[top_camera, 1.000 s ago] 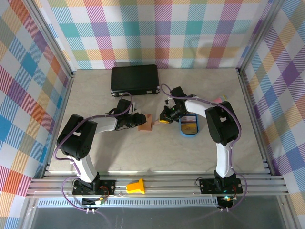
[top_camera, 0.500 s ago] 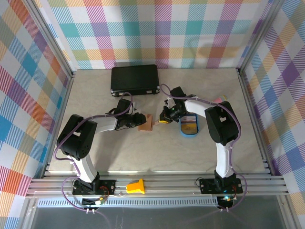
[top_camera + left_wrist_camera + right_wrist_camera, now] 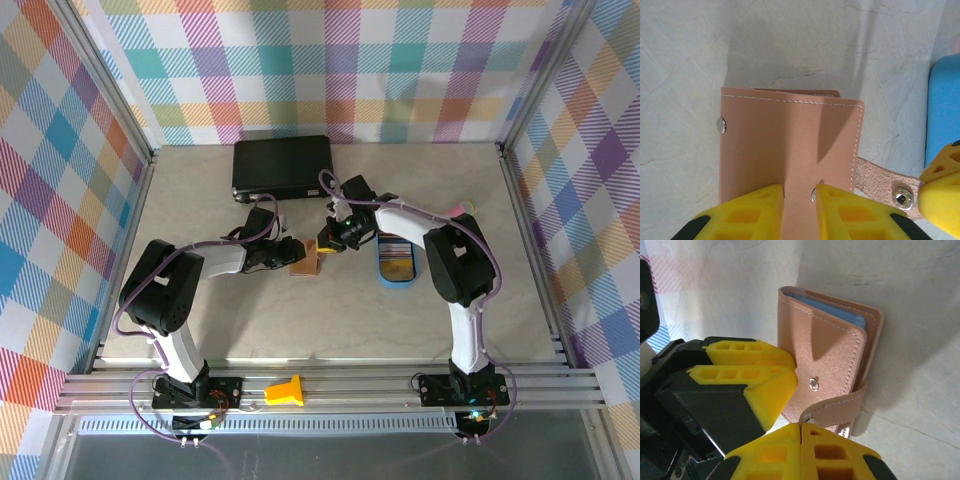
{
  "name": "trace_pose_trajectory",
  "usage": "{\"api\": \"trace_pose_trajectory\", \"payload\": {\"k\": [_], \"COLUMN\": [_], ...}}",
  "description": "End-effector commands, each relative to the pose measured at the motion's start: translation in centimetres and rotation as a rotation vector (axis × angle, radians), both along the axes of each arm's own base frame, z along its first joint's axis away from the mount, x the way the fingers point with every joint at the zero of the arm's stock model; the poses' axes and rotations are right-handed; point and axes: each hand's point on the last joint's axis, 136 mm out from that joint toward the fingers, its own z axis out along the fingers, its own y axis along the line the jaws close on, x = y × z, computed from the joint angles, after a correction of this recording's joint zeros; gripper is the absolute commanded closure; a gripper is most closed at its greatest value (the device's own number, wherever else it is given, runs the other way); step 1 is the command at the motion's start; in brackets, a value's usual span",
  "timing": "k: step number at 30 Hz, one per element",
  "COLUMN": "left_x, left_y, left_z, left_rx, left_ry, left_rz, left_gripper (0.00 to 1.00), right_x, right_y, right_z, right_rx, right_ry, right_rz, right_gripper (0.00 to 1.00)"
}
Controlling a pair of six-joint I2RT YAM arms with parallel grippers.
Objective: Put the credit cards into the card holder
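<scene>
Left gripper rests its parted fingers on the salmon-brown leather folding card holder (folded). Its snap strap leaves toward 4 o'clock, pinched by the nearer right gripper

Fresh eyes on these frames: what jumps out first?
Both arms meet mid-table on the salmon leather card holder. The left gripper presses on its cover, and the right gripper is shut on its closure strap. Just right of them a blue oval tray holds credit cards, and a black case lies at the back.
</scene>
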Motion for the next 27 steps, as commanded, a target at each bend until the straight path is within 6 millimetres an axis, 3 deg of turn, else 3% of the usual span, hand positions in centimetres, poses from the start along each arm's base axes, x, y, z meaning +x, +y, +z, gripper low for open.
{"api": "trace_pose_trajectory", "payload": {"k": [1, 11, 27], "left_x": [-1.1, -1.1, -1.1], "left_y": [0.1, 0.1, 0.1], "left_z": [-1.7, -1.6, -1.6], "left_rx": [0.026, 0.027, 0.025], "left_ry": [0.074, 0.074, 0.069], "left_rz": [-0.023, -0.028, -0.033], "left_gripper": [0.78, 0.79, 0.78], "right_x": [0.2, -0.1, -0.6], "right_y": [1.2, 2.0, 2.0], "right_z": [0.3, -1.5, -2.9], "right_rx": [0.031, -0.013, -0.089], "right_ry": [0.016, 0.06, 0.1], "right_rz": [0.015, 0.02, 0.048], "right_gripper": [1.0, 1.0, 1.0]}}
